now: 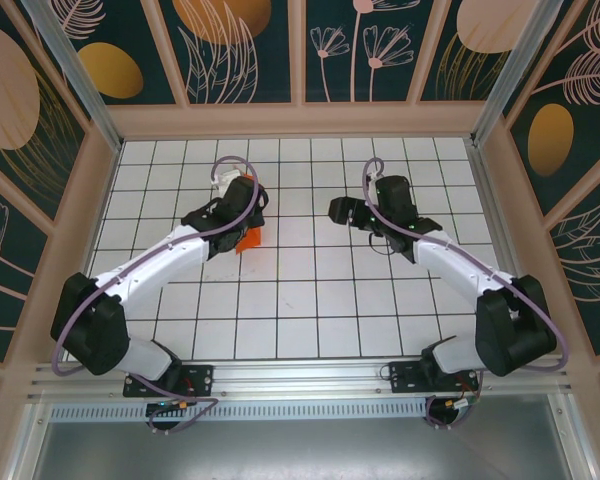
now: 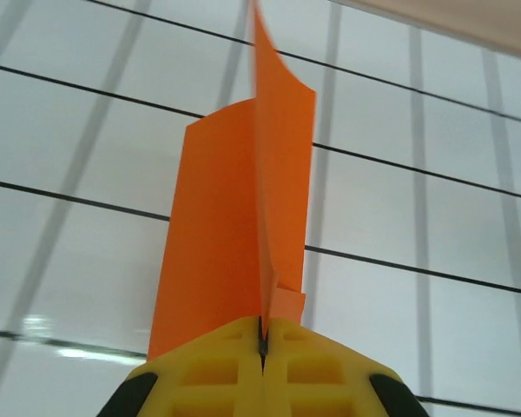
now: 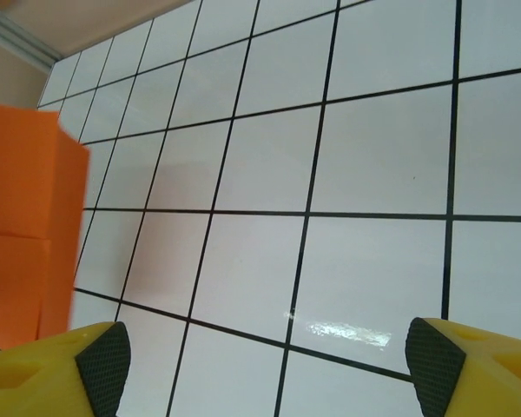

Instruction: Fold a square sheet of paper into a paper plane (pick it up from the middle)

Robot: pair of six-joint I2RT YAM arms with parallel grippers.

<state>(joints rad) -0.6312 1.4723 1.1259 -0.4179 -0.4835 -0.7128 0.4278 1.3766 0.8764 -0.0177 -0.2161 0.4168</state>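
Checking the left jaws: what are they doing?
Clamping together on the folded orange paper (image 2: pixel 234 234), holding it over the counter (image 1: pixel 310 300), possibly touching it.
And the right jaws?
Standing wide apart, gripping nothing.

The sheet of paper (image 2: pixel 234 234) sits in the left hand (image 2: pixel 262 340) above the table (image 1: pixel 310 300), left of the right hand (image 1: pixel 337 211).
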